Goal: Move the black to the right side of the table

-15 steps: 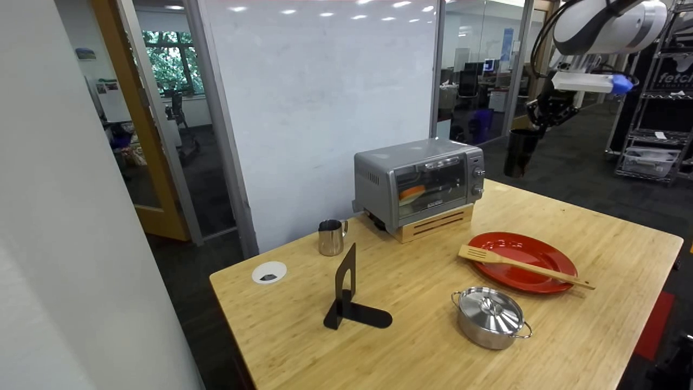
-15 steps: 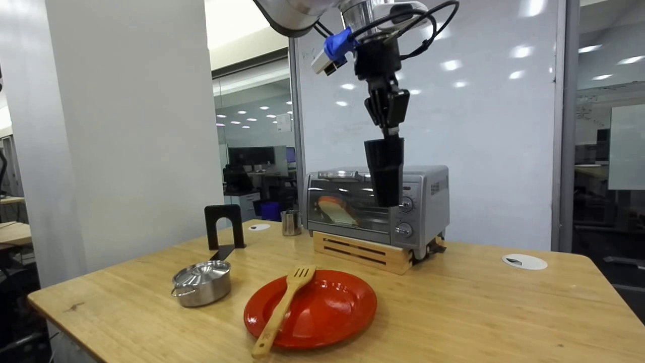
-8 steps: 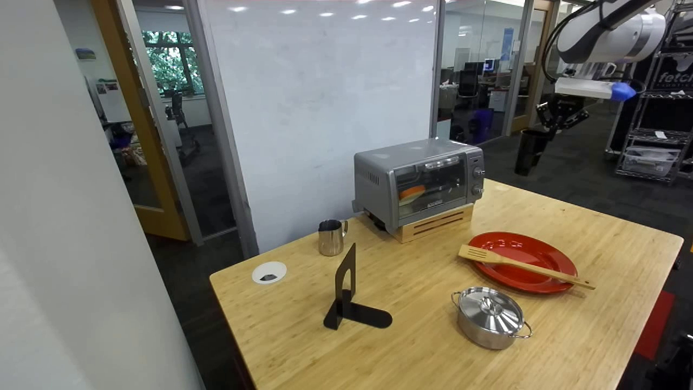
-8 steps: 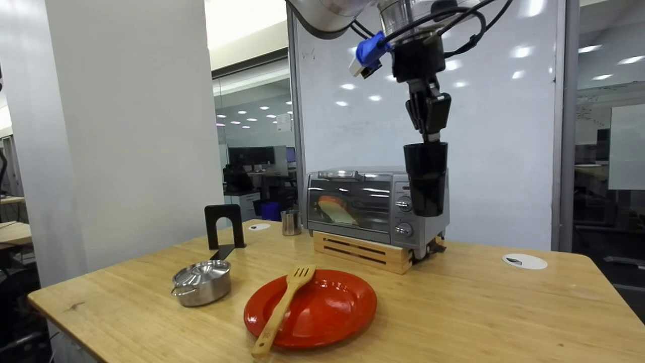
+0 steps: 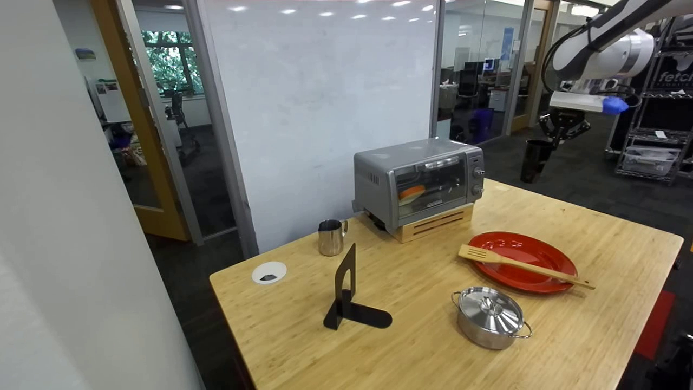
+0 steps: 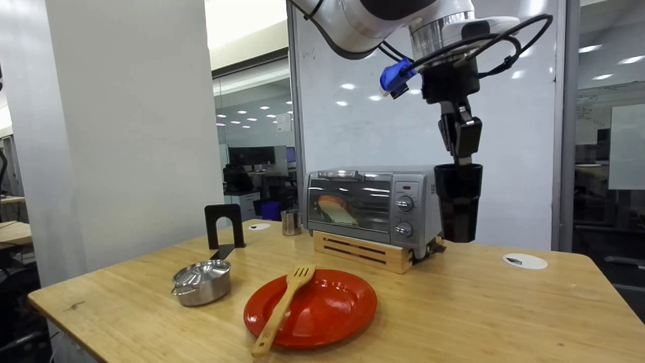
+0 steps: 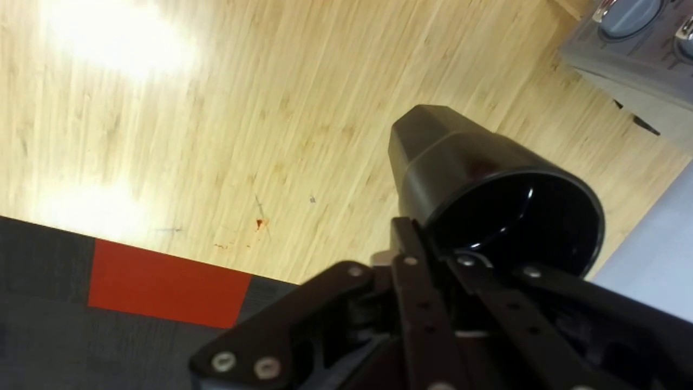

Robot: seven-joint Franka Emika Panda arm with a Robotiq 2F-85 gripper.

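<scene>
My gripper (image 6: pixel 462 160) is shut on the rim wall of the black cup (image 6: pixel 458 201), with one finger inside and one outside. The cup hangs in the air, nearly upright, beside the toaster oven's control end. In an exterior view the cup (image 5: pixel 536 161) and gripper (image 5: pixel 554 142) show at the upper right, past the oven. In the wrist view the cup (image 7: pixel 465 157) points away from the gripper (image 7: pixel 425 233), its dark mouth open towards the camera and the fingertip inside partly hidden. The light wooden table (image 6: pixel 484 312) lies below the cup, with space between.
A grey toaster oven (image 6: pixel 352 201) stands on a wooden slatted base. A red plate (image 6: pixel 337 317) holds a wooden spatula (image 6: pixel 282 317). A lidded steel pot (image 6: pixel 201 285), black stand (image 6: pixel 224 227) and metal cup (image 6: pixel 291 223) are further left. A white table disc (image 6: pixel 524 261) is at right.
The gripper has carried the black cup to the right and lower, from in front of the oven to past its control end. The table objects have not moved.
</scene>
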